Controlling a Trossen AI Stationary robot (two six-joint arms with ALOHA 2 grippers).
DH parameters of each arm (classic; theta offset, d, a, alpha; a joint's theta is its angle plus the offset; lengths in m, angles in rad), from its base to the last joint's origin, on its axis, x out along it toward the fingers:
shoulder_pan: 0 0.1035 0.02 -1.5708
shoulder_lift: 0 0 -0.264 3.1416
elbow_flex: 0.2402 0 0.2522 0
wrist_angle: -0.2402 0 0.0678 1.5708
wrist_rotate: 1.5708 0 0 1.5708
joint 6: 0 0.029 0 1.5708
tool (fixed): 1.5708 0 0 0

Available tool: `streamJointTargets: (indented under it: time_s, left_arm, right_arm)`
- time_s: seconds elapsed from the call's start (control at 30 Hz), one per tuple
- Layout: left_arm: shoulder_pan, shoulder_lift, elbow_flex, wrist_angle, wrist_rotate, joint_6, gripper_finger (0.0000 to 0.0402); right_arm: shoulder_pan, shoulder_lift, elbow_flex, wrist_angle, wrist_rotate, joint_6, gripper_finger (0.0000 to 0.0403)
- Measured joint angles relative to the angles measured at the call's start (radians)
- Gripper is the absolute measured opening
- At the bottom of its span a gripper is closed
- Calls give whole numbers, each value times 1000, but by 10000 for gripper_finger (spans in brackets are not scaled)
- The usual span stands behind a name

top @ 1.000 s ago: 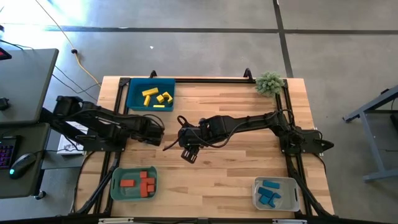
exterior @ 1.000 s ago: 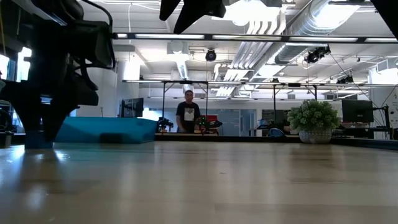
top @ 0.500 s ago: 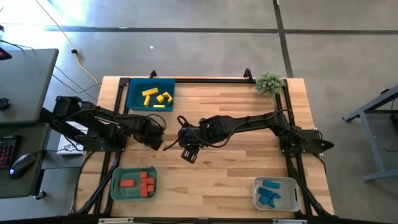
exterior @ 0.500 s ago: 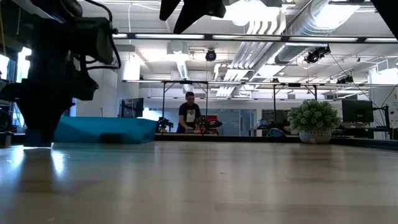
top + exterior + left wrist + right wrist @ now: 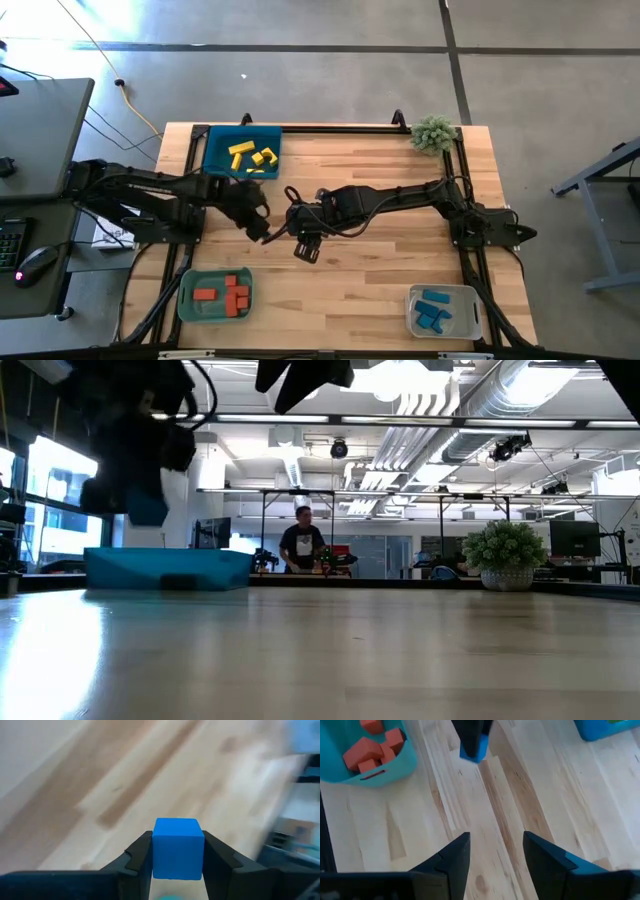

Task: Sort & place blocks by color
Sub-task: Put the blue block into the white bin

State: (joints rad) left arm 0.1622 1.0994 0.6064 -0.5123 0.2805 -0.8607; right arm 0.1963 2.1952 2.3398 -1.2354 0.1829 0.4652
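the left gripper [image 5: 177,865] is clamping a blue block [image 5: 178,848] between its fingers, lifted above bare wood left of the high view's centre. the right gripper [image 5: 492,855] is hovering just beside it at mid-table, fingers part open and holding nothing. yellow blocks [image 5: 251,156] are lying in the blue tray [image 5: 216,146] at upper left, red-orange blocks [image 5: 224,292] in the green tray [image 5: 188,296] at lower left, blue blocks [image 5: 434,308] in the grey tray [image 5: 470,310] at lower right. a potted plant [image 5: 433,133] is sitting at the upper right corner.
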Motion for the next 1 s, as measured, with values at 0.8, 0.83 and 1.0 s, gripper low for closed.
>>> streamJointTargets:
  time_s: [0.8,0.83,1.0]
  left_arm:
    - [318,-71,2,532,660,51,108]
    - [334,-71,2,537,671,52,108]
    - [422,-71,2,547,706,52,106]
  right_arm:
    - [-11,0,0,159,101,-151,229]
    - [-11,0,0,163,114,-166,229]
    - [-12,0,0,169,198,-217,229]
